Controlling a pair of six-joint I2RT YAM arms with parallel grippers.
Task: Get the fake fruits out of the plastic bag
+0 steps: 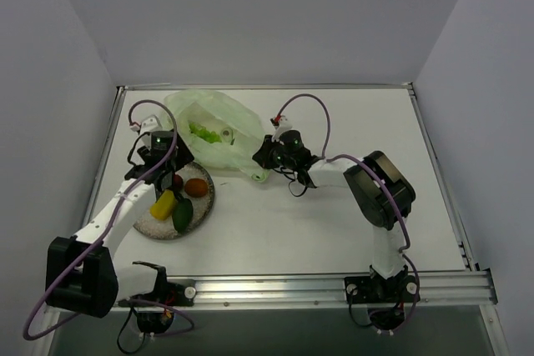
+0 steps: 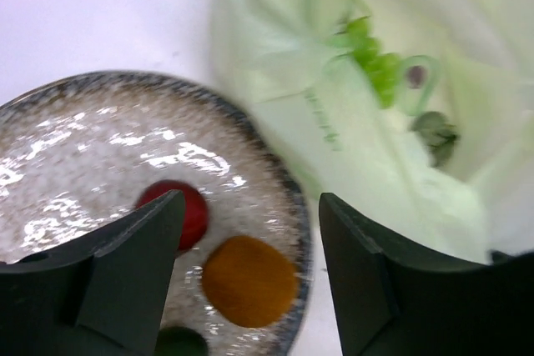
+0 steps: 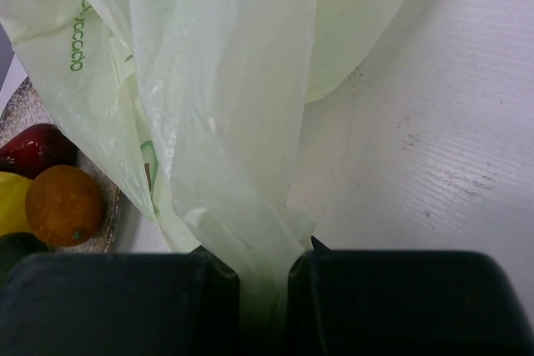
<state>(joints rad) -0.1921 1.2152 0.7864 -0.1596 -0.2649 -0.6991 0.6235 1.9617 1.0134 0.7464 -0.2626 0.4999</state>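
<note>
1. The plastic bag (image 1: 213, 127) lies on the bench (image 1: 317, 223) toward the far side, just beyond the plate (image 1: 211, 195) and between the two arms. Its pale green film is wrinkled and puffed up.
2. Green lettering (image 3: 76, 35) runs sideways on the film in the right wrist view. The folds distort it too much to read with certainty.
3. The right tool (image 3: 254, 264) is pressed together on a gathered strip of the plastic bag (image 3: 225, 81) and pinches the film at the bag's near right corner.
4. The left tool (image 2: 250, 206) is spread, with nothing between its fingers. It hovers over the far edge of the plate (image 2: 100, 81), next to the bag.
5. Four fruits lie on the grey speckled plate: an orange fruit (image 1: 196, 187), a dark red fruit (image 1: 177, 181), a yellow fruit (image 1: 163, 204) and a dark green fruit (image 1: 182, 218).
6. A light green fruit (image 2: 373, 60), bumpy like a grape bunch, shows through the film inside the bag.
</note>
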